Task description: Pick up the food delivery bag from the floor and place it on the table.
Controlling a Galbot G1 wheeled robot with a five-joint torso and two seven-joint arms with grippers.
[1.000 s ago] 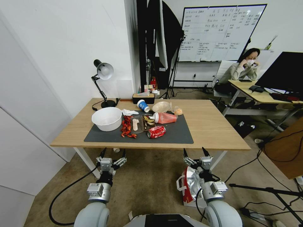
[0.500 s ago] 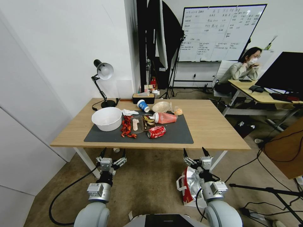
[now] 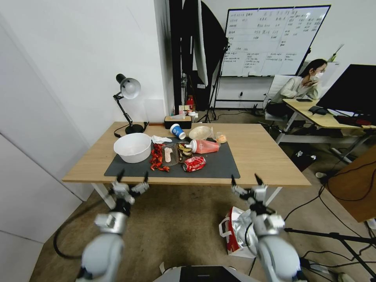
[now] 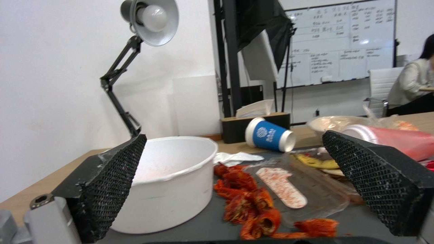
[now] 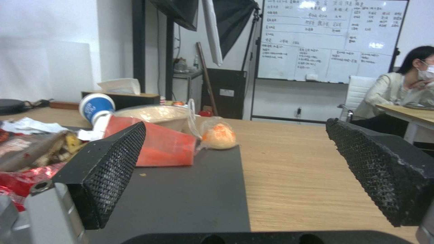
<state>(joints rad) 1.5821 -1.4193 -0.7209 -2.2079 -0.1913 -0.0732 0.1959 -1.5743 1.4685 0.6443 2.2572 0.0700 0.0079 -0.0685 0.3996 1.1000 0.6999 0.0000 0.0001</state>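
With both the left gripper (image 3: 131, 176) and right gripper (image 3: 246, 180) held spread and empty at the table (image 3: 270, 158) edge, the bag (image 3: 238, 231) is left on the floor (image 3: 184, 223), where its slack handles may be missed.

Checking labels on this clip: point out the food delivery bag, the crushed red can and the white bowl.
food delivery bag (image 3: 234, 235), head view, red side.
crushed red can (image 3: 194, 163), head view, can body.
white bowl (image 4: 181, 189), left wrist view, outer wall.
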